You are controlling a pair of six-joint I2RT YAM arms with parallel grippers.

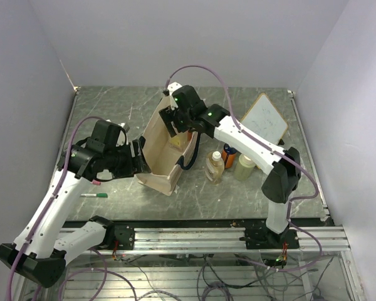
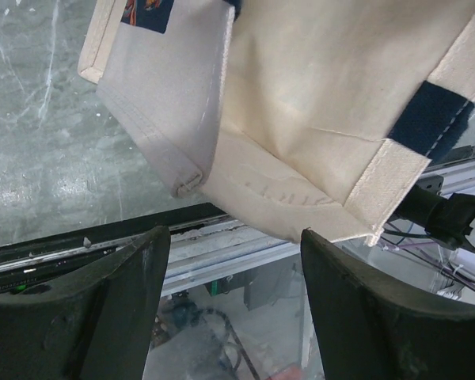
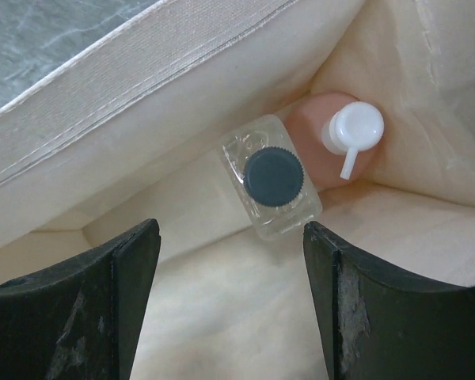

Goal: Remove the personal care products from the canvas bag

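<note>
The beige canvas bag [image 1: 165,153] with navy handles stands in the middle of the table, its mouth facing up. My right gripper [image 1: 178,127] is open in the bag's mouth. In the right wrist view it [image 3: 231,261] hovers over the clear squarish dark-capped bottle [image 3: 271,178] and the pink bottle with a white cap [image 3: 332,142], both upright in the bag's corner. The yellowish bottle [image 1: 215,166], the orange bottle [image 1: 229,155] and the pale wide-lidded bottle [image 1: 244,167] stand on the table right of the bag. My left gripper [image 1: 141,164] is open at the bag's lower left side; its view shows the bag's bottom corner [image 2: 301,119] just past the gripper [image 2: 233,261].
A wood-framed whiteboard [image 1: 266,118] lies at the back right. A green marker [image 1: 94,195] lies near the left arm at the front left. A metal rail [image 1: 194,235] runs along the table's near edge. Grey walls close the table in on three sides.
</note>
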